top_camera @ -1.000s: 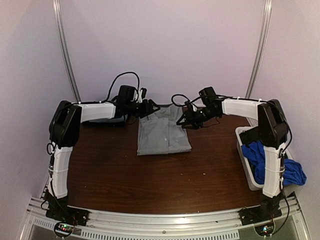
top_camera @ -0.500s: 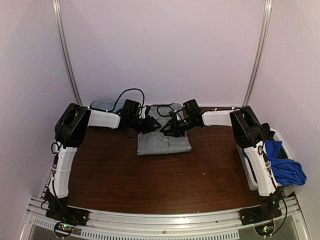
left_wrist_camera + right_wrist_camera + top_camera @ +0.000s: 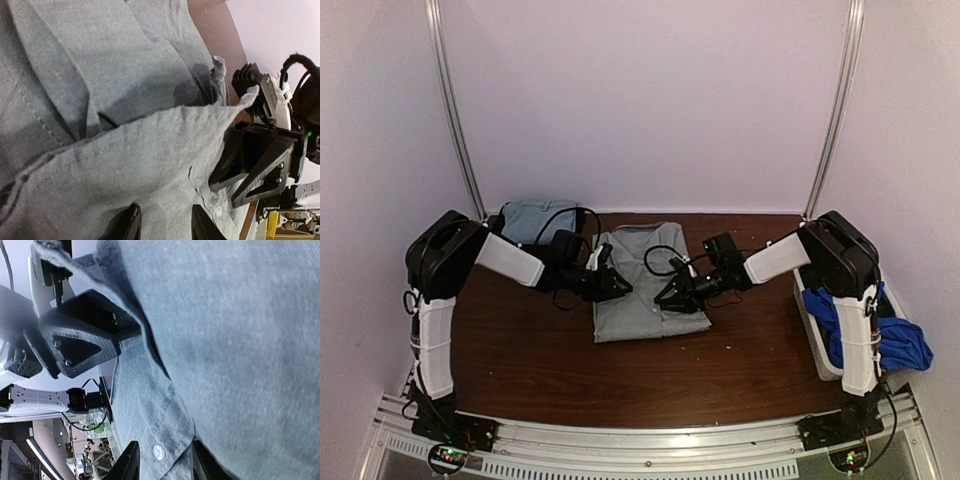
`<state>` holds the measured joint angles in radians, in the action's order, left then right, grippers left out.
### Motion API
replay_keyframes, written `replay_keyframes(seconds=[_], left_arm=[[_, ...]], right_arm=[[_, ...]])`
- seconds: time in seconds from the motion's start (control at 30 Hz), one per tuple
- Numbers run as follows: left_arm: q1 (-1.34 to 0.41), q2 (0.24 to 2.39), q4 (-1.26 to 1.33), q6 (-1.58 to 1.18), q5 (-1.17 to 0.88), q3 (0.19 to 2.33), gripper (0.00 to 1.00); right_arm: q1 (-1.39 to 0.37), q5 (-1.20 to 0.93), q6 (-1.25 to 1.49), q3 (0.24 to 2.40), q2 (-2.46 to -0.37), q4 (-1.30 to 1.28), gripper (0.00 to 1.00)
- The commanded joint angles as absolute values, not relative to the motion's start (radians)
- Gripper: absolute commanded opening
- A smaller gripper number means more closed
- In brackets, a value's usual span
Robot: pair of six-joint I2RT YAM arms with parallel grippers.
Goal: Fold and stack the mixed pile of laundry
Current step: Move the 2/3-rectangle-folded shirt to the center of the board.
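Note:
The light grey shirt [image 3: 645, 322] lies flat at mid-table, collar at the far end. My left gripper [image 3: 613, 287] and right gripper [image 3: 667, 297] sit low on its middle, tips facing each other a short way apart. In the left wrist view, shirt cloth [image 3: 125, 75] fills the gap of my left gripper [image 3: 167, 226], a raised fold runs across, and the right gripper [image 3: 225, 195] rests on the cloth opposite. In the right wrist view, the button placket [image 3: 159, 452] lies beneath the parted fingers of my right gripper [image 3: 162, 466]. A royal-blue piece [image 3: 905, 345] hangs from the bin.
A folded light grey garment [image 3: 525, 218] lies at the back left corner. A white plastic bin [image 3: 812, 335] stands at the table's right edge beside the right arm's base. Bare brown tabletop [image 3: 550, 360] stretches in front of the shirt.
Both grippers came from the shirt's far collar end toward me to its middle, jaws narrowing. The shirt's near edge has shifted closer to the arms' bases.

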<state>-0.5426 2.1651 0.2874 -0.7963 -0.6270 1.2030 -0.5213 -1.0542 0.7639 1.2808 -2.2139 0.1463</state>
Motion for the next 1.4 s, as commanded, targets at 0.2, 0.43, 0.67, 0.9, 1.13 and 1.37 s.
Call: replay_keyframes(seconds=[0.2,0.43,0.67,0.9,1.13,1.37], left_arm=[[-0.574,1.843,0.245,-0.754,-0.649,0.944,0.41],[-0.571,1.925,0.261,-0.781,-0.651,1.028,0.41],[-0.526,2.069,0.332,-0.848,-0.62,1.067,0.4],[-0.486,2.14,0.312,-0.808,-0.63,1.124,0.41],[-0.541,1.768,0.045,-0.4,-0.368,1.043,0.66],[-0.759,1.38,-0.104,-0.041,0.0,0.819,0.76]], right_arm=[[-0.562,-0.997,0.703,1.15,-1.898,-0.004,0.39],[-0.593,-1.057,0.694,1.421,-2.115,-0.043,0.38],[-0.577,-1.081,0.655,1.621,-2.356,-0.078,0.36],[-0.515,-1.032,0.656,1.586,-2.431,-0.051,0.36],[-0.533,-1.013,0.613,1.407,-2.26,-0.059,0.36],[-0.532,-0.965,0.511,1.55,-2.135,-0.271,0.36]])
